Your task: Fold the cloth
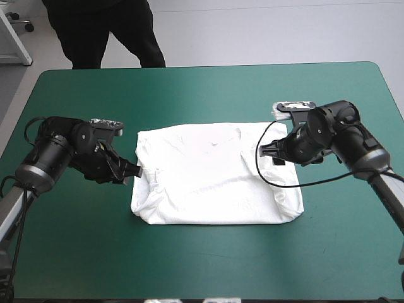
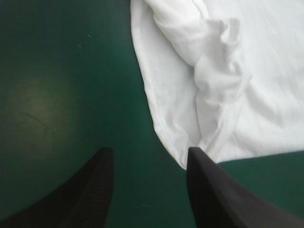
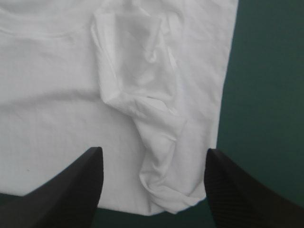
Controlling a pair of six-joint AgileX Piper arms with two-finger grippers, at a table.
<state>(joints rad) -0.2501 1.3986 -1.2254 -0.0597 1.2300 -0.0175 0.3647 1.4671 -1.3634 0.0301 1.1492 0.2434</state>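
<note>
Side folds in, cross folds left to do; both tools released at the shirt's edges.

The teal-green tabletop (image 1: pixel 208 265) carries the white T-shirt (image 1: pixel 214 183) at its middle, lying flat as a rough rectangle with the collar toward the far edge. The left sleeve (image 2: pixel 218 80) and the right sleeve (image 3: pixel 142 95) lie turned in, rumpled, over the body, so the side folds look done. The folds that would make a bundle appear not yet begun. Each arm reaches in well above the table from its own side. The left tool (image 2: pixel 149 151) stands released at the shirt's left edge, black fingers apart, the cloth's edge well below one fingertip. The right tool (image 3: pixel 153 151) is spread open too, over the right edge, with the sleeve's fold ahead between its fingers.
</note>
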